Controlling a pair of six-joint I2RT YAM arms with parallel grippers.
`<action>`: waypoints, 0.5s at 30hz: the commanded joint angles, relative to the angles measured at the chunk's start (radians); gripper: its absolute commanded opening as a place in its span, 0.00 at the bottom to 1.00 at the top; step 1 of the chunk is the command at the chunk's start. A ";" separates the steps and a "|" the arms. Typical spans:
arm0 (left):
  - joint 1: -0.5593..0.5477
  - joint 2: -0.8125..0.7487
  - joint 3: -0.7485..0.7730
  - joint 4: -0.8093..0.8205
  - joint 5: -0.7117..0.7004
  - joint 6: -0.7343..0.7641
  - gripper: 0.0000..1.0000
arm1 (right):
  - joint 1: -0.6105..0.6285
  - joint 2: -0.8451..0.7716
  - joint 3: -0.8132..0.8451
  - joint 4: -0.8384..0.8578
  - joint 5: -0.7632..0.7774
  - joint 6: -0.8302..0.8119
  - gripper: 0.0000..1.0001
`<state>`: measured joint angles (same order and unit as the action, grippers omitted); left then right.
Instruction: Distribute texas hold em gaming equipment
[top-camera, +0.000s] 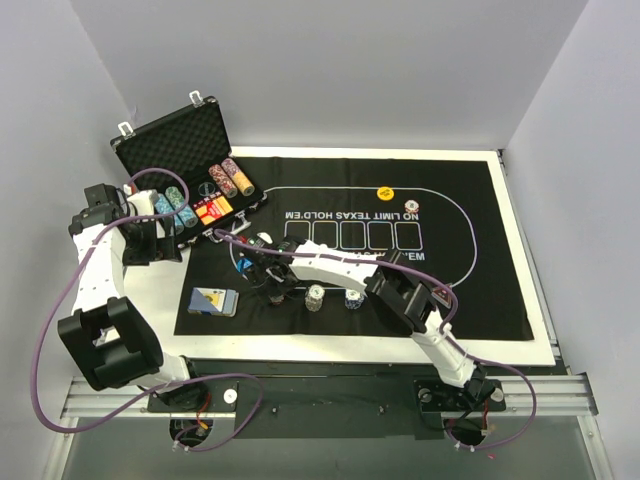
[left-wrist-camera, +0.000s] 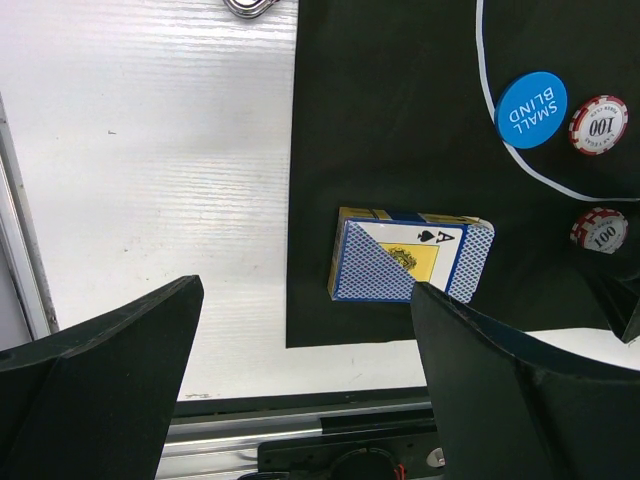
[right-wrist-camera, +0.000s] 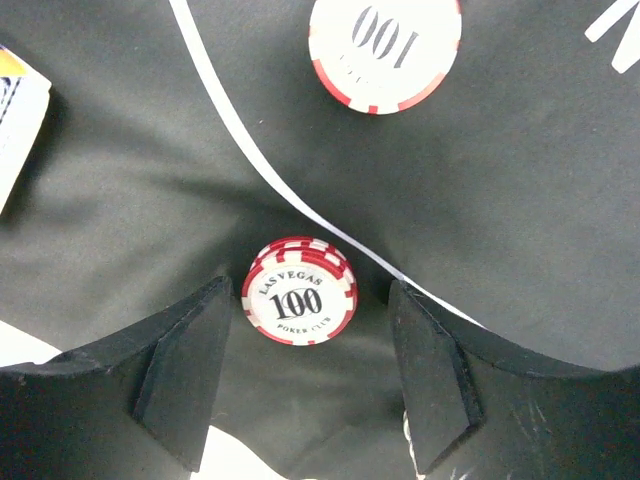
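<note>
A small red-and-white "100" chip stack (right-wrist-camera: 300, 290) stands on the black mat, between the tips of my right gripper (right-wrist-camera: 310, 295). The jaws are open, with a gap on each side of the stack. Another red 100 chip (right-wrist-camera: 385, 45) lies beyond it. From above, my right gripper (top-camera: 268, 275) reaches left over the mat. The blue-backed card deck (left-wrist-camera: 410, 258) lies at the mat's near left corner. A blue SMALL BLIND button (left-wrist-camera: 531, 109) and two red chips (left-wrist-camera: 598, 124) sit to its right. My left gripper (left-wrist-camera: 305, 370) hangs wide open and empty over the white table.
The open black case (top-camera: 180, 135) at the far left holds chip rows (top-camera: 230, 178). Two chip stacks (top-camera: 315, 297) stand near the mat's (top-camera: 470, 260) front edge. A yellow button (top-camera: 385, 193) and one chip (top-camera: 411, 207) lie further back.
</note>
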<state>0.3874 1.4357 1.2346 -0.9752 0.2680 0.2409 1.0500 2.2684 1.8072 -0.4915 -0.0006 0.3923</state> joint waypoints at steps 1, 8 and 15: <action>0.007 -0.038 0.000 0.033 0.002 0.017 0.97 | 0.027 -0.055 -0.025 -0.067 -0.002 0.000 0.59; 0.007 -0.038 0.002 0.030 0.007 0.014 0.97 | 0.028 -0.041 -0.012 -0.067 -0.002 0.010 0.45; 0.007 -0.038 0.002 0.032 0.002 0.017 0.97 | 0.025 -0.052 -0.005 -0.067 -0.002 0.007 0.26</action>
<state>0.3874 1.4322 1.2346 -0.9752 0.2657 0.2428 1.0683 2.2662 1.8027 -0.5049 -0.0006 0.3935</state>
